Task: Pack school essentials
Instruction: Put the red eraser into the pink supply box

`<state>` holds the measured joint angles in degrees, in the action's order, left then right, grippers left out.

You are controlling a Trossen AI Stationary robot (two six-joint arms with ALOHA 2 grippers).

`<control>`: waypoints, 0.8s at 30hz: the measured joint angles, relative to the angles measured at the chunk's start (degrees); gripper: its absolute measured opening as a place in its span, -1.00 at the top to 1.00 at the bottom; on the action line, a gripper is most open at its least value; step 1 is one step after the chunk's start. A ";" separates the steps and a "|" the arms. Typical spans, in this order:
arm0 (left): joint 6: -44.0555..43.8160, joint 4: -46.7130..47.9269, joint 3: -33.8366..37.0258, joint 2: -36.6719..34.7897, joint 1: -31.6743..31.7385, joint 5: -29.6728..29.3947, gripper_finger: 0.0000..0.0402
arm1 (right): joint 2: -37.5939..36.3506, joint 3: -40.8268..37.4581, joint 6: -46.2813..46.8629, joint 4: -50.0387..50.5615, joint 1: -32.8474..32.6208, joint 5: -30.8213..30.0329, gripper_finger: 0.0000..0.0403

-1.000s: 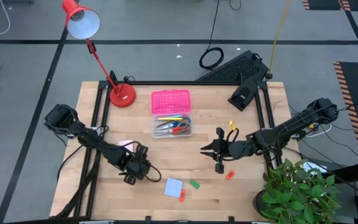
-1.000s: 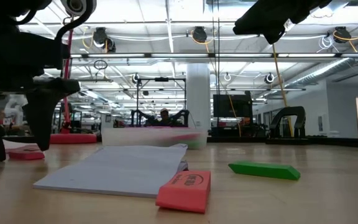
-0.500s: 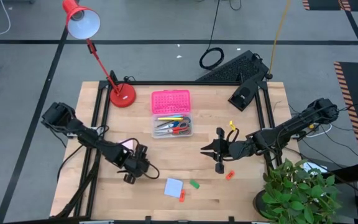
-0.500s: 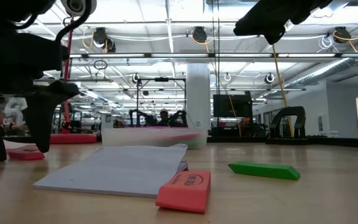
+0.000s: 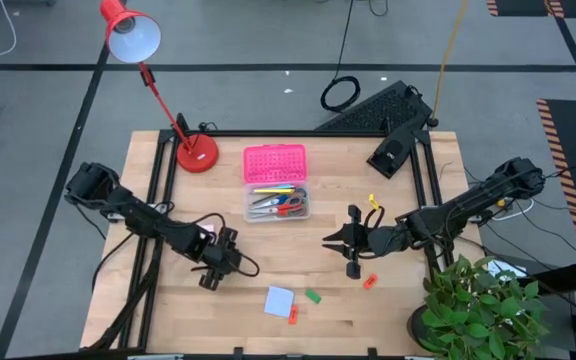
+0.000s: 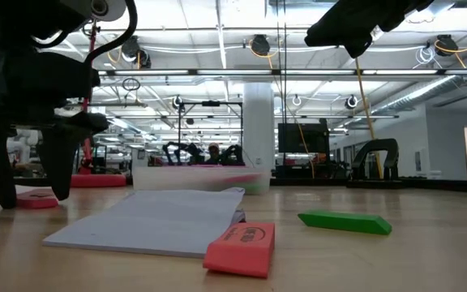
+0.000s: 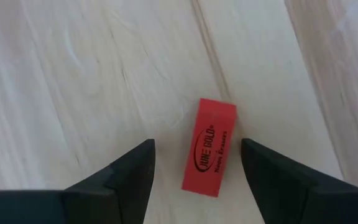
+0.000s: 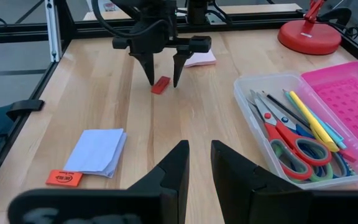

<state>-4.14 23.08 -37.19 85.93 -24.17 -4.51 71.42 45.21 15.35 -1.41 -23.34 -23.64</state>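
A red eraser (image 7: 209, 147) lies flat on the table between the fingers of my open left gripper (image 7: 197, 146), with a gap on either side. The right wrist view shows that gripper (image 8: 163, 70) pointing down over the eraser (image 8: 161, 84), and a pink note pad (image 8: 201, 59) just beyond it. In the high view the left gripper (image 5: 212, 264) hides the eraser. A blue note pad (image 5: 279, 300), a green eraser (image 5: 312, 296) and two more red erasers (image 5: 292, 314) (image 5: 370, 282) lie near the front. My right gripper (image 5: 351, 245) hovers at mid-right, slightly open, holding nothing.
The clear box (image 5: 276, 202), holding scissors and pencils, stands at the centre back with its pink lid (image 5: 275, 162) behind it. A red desk lamp (image 5: 196, 152) stands at the far left. A potted plant (image 5: 478, 305) overhangs the near right corner. Black rails run along both table sides.
My left gripper has shifted a little toward the table's far edge, still open and pointing down. Its arm now covers most of the pink note pad in the high view.
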 joint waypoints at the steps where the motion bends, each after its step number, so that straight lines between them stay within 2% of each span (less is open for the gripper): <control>1: -0.02 -0.33 0.35 -0.04 0.17 0.26 -0.19 | 0.00 0.00 0.00 0.02 0.01 0.00 0.71; 11: -1.01 -4.53 3.69 -0.31 0.51 1.52 -0.17 | 0.00 0.00 0.00 0.00 0.00 0.00 0.71; 24: -0.81 -6.39 4.00 -0.23 0.42 3.13 0.39 | -0.02 0.00 0.00 0.00 0.00 0.00 0.71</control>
<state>-4.95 16.68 -33.19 85.70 -23.75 -1.38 71.40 45.21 15.35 -1.41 -23.34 -23.64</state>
